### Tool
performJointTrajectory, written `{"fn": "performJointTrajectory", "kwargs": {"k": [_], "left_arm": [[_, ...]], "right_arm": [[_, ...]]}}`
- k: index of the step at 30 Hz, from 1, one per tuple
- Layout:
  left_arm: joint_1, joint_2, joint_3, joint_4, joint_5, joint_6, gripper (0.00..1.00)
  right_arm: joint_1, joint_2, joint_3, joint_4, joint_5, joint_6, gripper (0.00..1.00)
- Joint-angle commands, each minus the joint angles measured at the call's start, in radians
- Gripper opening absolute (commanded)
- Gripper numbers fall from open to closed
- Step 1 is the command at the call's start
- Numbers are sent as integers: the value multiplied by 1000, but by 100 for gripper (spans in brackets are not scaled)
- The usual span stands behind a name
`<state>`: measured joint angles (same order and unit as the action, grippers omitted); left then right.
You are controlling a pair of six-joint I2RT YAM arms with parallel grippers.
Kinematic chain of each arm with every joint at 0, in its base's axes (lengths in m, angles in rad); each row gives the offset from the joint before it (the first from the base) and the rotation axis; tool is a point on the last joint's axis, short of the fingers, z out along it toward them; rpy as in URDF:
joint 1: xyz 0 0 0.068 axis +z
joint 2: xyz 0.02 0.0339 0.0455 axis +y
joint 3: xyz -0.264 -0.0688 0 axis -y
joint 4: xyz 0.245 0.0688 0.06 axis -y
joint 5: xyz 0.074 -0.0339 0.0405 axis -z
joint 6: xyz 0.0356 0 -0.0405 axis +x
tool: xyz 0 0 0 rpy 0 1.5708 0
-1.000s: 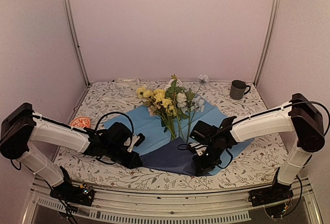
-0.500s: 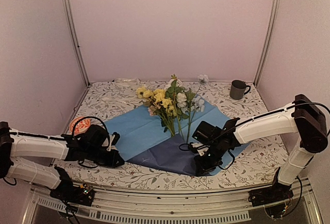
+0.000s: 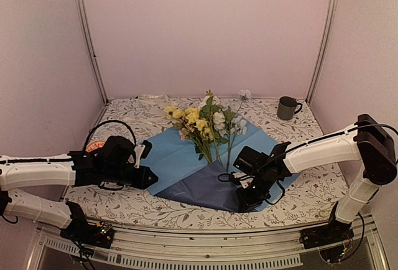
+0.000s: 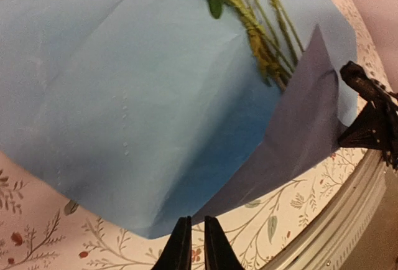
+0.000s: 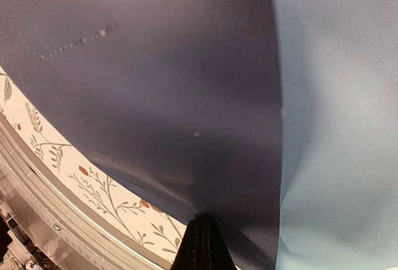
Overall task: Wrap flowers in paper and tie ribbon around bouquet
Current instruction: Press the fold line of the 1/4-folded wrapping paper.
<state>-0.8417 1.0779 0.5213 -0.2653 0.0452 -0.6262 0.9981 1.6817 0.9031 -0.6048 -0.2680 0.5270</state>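
The table (image 3: 124, 113) carries the paper (image 3: 171, 155), which lies spread with its light blue side up and one corner pointing to me. At that near corner a part is turned over, so the dark navy side shows.

The flowers (image 3: 208, 127) lie on the paper. Their long axis runs from far to near: blooms at the far side, stem ends near the middle, touching or just beside the tip of the navy flap.

The right gripper (image 3: 247, 196) is at the near right of the sheet, clamped on the paper, and it holds this flap up against the stems. The left gripper (image 4: 192, 229) is at the near left edge. Its fingers stand almost together, with only a thin gap, and the paper's edge lies below their tips. They do not hold the sheet.

In my judgement the wrapping is at its beginning. The next fold must go across the stem axis, not along it. From the right gripper the stems lie to the left and a little farther away, and this arm is nearer to them. From the left gripper they lie well to the right, with open blue paper between.
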Motion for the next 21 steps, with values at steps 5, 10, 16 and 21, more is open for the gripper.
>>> {"fn": "performJointTrajectory", "kwargs": {"k": [5, 10, 16, 21], "left_arm": [[-114, 373, 229, 89, 166, 239, 12], [-105, 564, 334, -7, 136, 255, 12], [-102, 646, 346, -49, 176, 260, 12], [-99, 682, 350, -51, 183, 267, 12]], "right_arm": [[-6, -17, -15, -99, 94, 43, 0], [-4, -12, 27, -140, 136, 102, 3], [-1, -44, 104, -246, 235, 191, 6], [-1, -97, 170, -343, 305, 292, 13]]}}
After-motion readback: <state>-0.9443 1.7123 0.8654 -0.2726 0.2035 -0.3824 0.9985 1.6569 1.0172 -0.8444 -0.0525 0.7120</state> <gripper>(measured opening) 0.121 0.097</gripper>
